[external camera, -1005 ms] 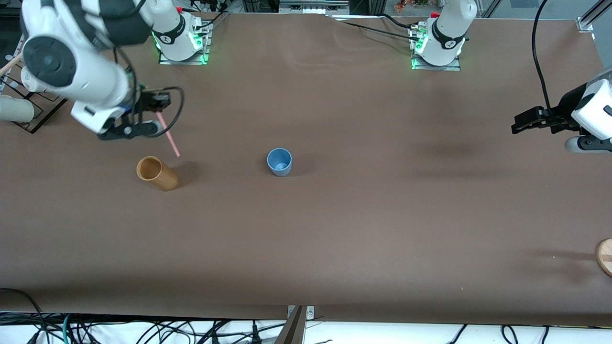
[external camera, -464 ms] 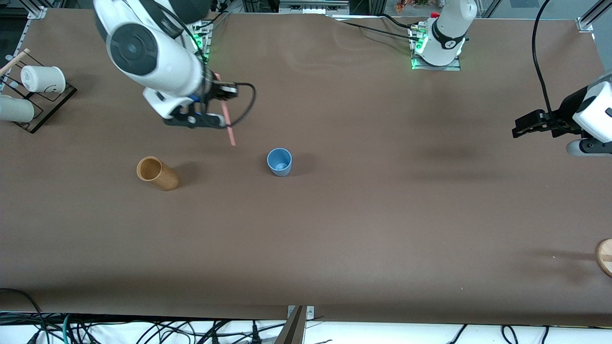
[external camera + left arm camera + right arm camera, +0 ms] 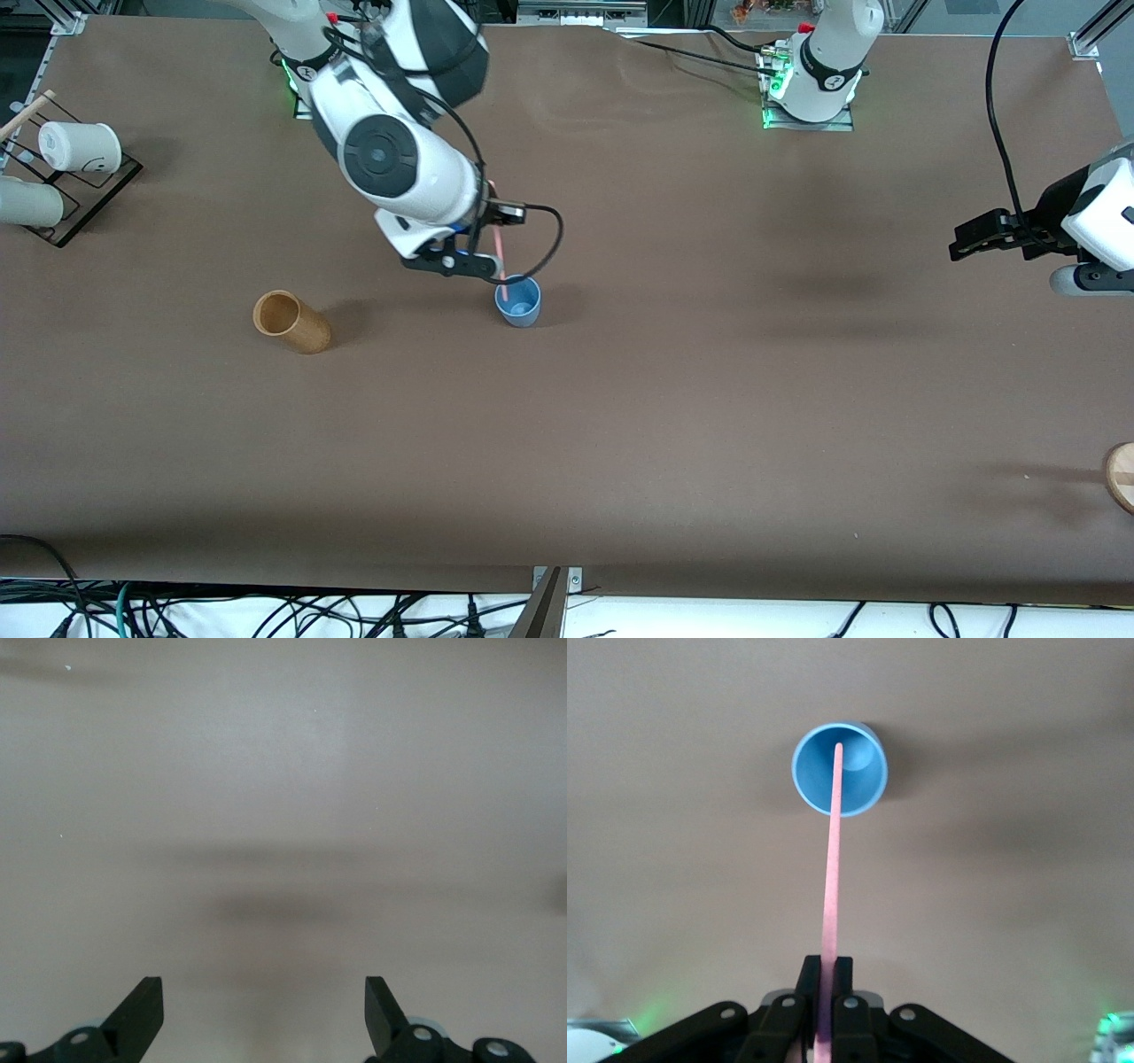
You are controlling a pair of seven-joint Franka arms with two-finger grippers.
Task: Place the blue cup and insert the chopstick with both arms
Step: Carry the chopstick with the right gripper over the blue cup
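Right gripper (image 3: 490,241): up in the air over the blue cup, fingers (image 3: 806,985) clamped on the upper part of the chopstick.
Chopstick (image 3: 831,859): pink, runs straight out from between the right fingers; in the right wrist view its free tip lies within the cup's mouth. Whether the tip is below the rim, cannot tell.
Blue cup (image 3: 518,301): upright on the bench (image 3: 673,399), open mouth up, directly under the right fingers' load.
Left gripper (image 3: 970,237): hangs in the air at the left arm's end of the bench, well apart from the cup; arm waits. Fingers (image 3: 142,1014) spread wide, only bare bench between them.
Tan cup (image 3: 291,322): upright on the bench, toward the right arm's end from the right fingers, well apart from the blue cup.
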